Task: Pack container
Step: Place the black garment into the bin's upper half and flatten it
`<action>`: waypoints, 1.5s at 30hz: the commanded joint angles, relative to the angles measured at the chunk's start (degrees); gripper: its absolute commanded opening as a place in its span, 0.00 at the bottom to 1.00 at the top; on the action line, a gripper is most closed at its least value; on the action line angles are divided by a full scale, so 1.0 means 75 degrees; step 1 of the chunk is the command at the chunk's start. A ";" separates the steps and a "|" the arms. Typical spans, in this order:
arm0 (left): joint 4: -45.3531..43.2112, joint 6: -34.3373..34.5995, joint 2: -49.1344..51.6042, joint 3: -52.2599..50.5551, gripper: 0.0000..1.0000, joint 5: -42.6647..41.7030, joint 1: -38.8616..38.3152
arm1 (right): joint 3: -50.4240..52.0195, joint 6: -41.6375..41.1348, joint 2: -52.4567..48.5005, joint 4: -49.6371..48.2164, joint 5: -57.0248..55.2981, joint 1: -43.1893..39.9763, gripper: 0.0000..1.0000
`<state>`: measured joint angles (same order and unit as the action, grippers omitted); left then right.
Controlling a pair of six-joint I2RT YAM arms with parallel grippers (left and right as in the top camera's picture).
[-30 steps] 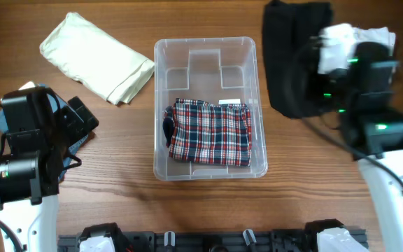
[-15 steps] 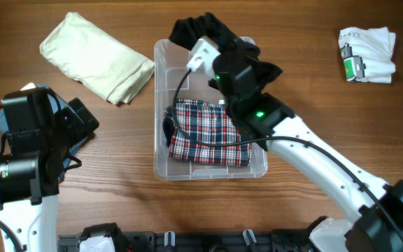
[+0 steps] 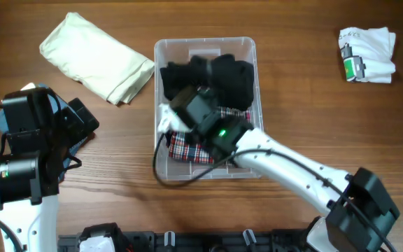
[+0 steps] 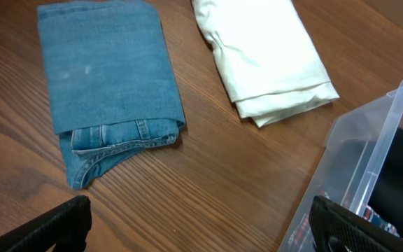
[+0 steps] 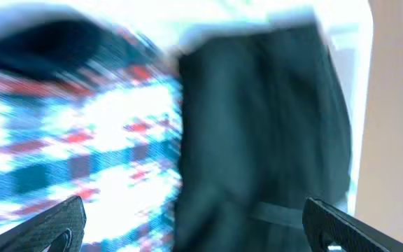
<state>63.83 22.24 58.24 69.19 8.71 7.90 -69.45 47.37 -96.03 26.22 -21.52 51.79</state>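
Container (image 3: 205, 40): likely light, stiff, slick plastic; hold by rim.
Right gripper (image 5: 194, 224) and left gripper (image 4: 201, 224) both spread wide, empty.

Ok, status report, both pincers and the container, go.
Left pincer open, empty, off to the side. Right pincer open, over the container. Black garment and plaid garment inside. Nothing else in the way.
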 commanded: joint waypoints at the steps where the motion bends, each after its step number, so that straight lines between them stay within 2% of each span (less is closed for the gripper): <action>1: -0.0047 0.0099 -0.0015 0.0125 1.00 -0.0038 0.0050 | -0.0085 -0.0326 0.0245 -0.0364 -0.1172 0.0472 1.00; 4: -0.0029 0.0099 -0.0015 0.0125 1.00 -0.0038 0.0050 | -0.0085 -0.0624 0.0321 -0.0874 -0.1419 0.0280 1.00; 6: -0.0012 0.0099 -0.0015 0.0125 1.00 -0.0038 0.0050 | -0.0085 -0.1737 0.0321 -0.0898 -0.1440 0.0015 0.94; 8: -0.0015 0.0099 -0.0015 0.0125 1.00 -0.0038 0.0050 | -0.0085 -0.2734 0.0321 -0.1075 -0.1431 -0.0326 0.57; 9: -0.0012 0.0099 -0.0015 0.0125 1.00 -0.0038 0.0050 | -0.0085 -0.2984 0.0318 -0.1186 -0.1110 -0.0606 0.21; 10: -0.0012 0.0099 -0.0015 0.0125 1.00 -0.0041 0.0050 | -0.0085 -0.2975 0.0318 -0.1233 -0.0761 -0.0831 0.12; 18: 0.0044 0.0099 -0.0015 0.0125 1.00 -0.0044 0.0050 | -0.0082 -0.3179 -0.0198 -0.1568 0.0877 -0.2702 0.10; 24: 0.0157 0.0102 -0.0015 0.0125 1.00 -0.0044 0.0050 | -0.0082 -0.3182 -0.1827 -0.2092 0.2084 -0.2964 0.08; 26: 0.0157 0.0102 -0.0015 0.0125 1.00 -0.0044 0.0050 | -0.0082 -0.3413 -0.2448 -0.2072 0.2171 -0.2964 0.22; 28: 0.0157 0.0102 -0.0015 0.0125 1.00 -0.0044 0.0050 | -0.0082 -0.3544 -0.2678 -0.2060 0.2165 -0.2958 0.52; 29: 0.0157 0.0102 -0.0015 0.0125 1.00 -0.0044 0.0050 | -0.0082 -0.3547 -0.2687 -0.2075 0.2162 -0.2958 0.62; 30: 0.0157 0.0102 -0.0015 0.0125 1.00 -0.0044 0.0050 | -0.0096 -0.3544 -0.2652 -0.2127 0.2101 -0.2958 0.66; 33: 0.0157 0.0102 -0.0015 0.0125 1.00 -0.0044 0.0050 | -0.0291 -0.3547 -0.2323 -0.2124 0.1486 -0.2949 0.70; 34: 0.0157 0.0099 -0.0015 0.0125 1.00 -0.0041 0.0050 | -0.0414 -0.3544 -0.2022 -0.2124 0.1195 -0.2920 0.73; 37: 0.0157 0.0099 -0.0015 0.0125 1.00 -0.0041 0.0050 | -0.0799 -0.3520 -0.0965 -0.1900 0.1070 -0.2900 0.75; 40: 0.0157 0.0099 -0.0015 0.0125 1.00 -0.0041 0.0050 | -0.0906 -0.3235 0.0105 -0.1623 0.1480 -0.2693 0.70; 42: 0.0157 0.0099 -0.0015 0.0125 1.00 -0.0041 0.0050 | -0.0906 -0.2876 0.0411 -0.1160 0.2055 -0.2407 0.49; 44: 0.0154 0.0099 -0.0015 0.0125 1.00 -0.0041 0.0050 | -0.0898 -0.2926 0.0265 -0.0527 0.2328 -0.2107 0.19; 45: 0.0157 0.0099 -0.0015 0.0125 1.00 -0.0041 0.0050 | -0.0892 -0.2932 0.0134 -0.0335 0.2544 -0.2049 0.12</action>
<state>65.01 22.24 58.24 69.19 8.71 7.90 -76.71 24.34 -91.79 20.23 -8.58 34.24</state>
